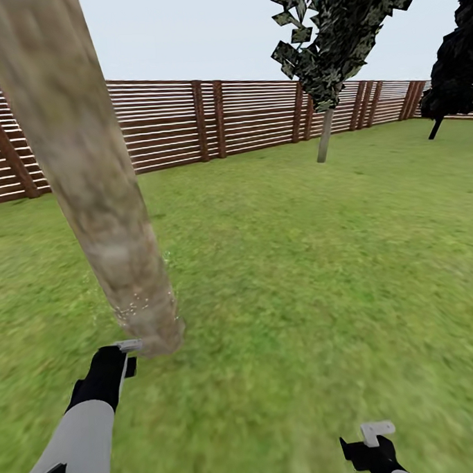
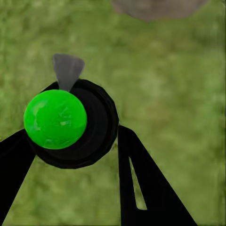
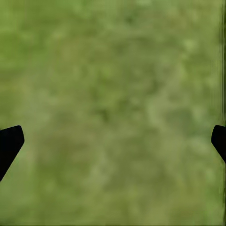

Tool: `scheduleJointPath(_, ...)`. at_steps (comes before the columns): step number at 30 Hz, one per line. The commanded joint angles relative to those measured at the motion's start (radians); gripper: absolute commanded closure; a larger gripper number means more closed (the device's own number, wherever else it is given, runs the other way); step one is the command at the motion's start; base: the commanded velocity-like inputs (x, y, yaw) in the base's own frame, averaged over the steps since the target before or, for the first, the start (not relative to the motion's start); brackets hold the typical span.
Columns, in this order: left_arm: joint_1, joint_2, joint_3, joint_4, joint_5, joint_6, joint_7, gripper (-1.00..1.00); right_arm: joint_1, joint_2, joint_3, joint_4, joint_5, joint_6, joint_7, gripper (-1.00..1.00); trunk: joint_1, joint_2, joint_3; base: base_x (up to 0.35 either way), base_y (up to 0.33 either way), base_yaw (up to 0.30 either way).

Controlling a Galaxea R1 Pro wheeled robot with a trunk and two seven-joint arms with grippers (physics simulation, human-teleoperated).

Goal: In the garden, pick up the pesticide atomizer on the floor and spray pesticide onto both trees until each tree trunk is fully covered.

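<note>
Sprayer (image 2: 63, 123): clamped between left gripper (image 2: 70, 155) jaws, grey nozzle aimed at near trunk (image 1: 88, 189) base for coating. Right gripper (image 3: 113, 141): jaws wide, empty, over grass (image 1: 301, 275). Second tree (image 1: 324, 131): by fence (image 1: 189, 121).

Thick grey-beige mottled tree trunk (image 1: 88, 175) stood near-left, rising from the green grass lawn floor (image 1: 300, 261), leaning toward upper left in head view. Left pincer (image 1: 124, 350) sat just before the trunk base, nearly touching it, with the green-capped black round pesticide atomizer (image 2: 70, 122) between its fingers (image 2: 146, 188); trunk base beyond it in left wrist view. Right pincer (image 1: 375, 434) was low right, well apart from the trunk, over bare grass. Second slim grey-trunked tree (image 1: 325, 135) stood far centre-right, before the reddish-brown slatted wooden fence (image 1: 189, 121). Dark tree (image 1: 453, 65) far right.
</note>
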Motion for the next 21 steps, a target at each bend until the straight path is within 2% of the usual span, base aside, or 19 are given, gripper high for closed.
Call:
scheduleJointPath(1,-0.001,-0.002,0.004,-0.001,-0.006,0.003,-0.019,1.0,-0.001,0.0,-0.008,0.001,0.005,-0.004,0.005,-1.0,0.0,0.0,-0.001,0.224,-0.208,0.001)
scheduleJointPath(4,-0.001,-0.001,0.003,-0.002,-0.011,0.001,-0.07,1.0,-0.001,0.0,-0.008,0.001,0.005,-0.004,0.005,-1.0,0.0,0.0,-0.001,0.224,-0.208,0.0)
scheduleJointPath(11,-0.001,0.006,-0.002,-0.005,-0.02,0.002,-0.062,1.0,-0.001,0.0,-0.008,0.001,0.005,-0.004,0.005,-1.0,0.0,0.0,-0.001,0.105,-0.248,0.033)
scheduleJointPath(18,-0.001,0.007,-0.003,-0.004,-0.021,0.002,-0.056,1.0,-0.001,0.0,-0.008,0.001,0.005,-0.004,0.005,-1.0,0.0,0.0,-0.001,0.001,-0.272,0.259)
scheduleJointPath(21,-0.001,0.008,-0.002,-0.002,-0.022,0.002,-0.057,1.0,-0.001,0.0,-0.008,0.001,0.005,-0.004,0.005,-1.0,0.0,0.0,-0.001,0.0,-0.041,0.277)
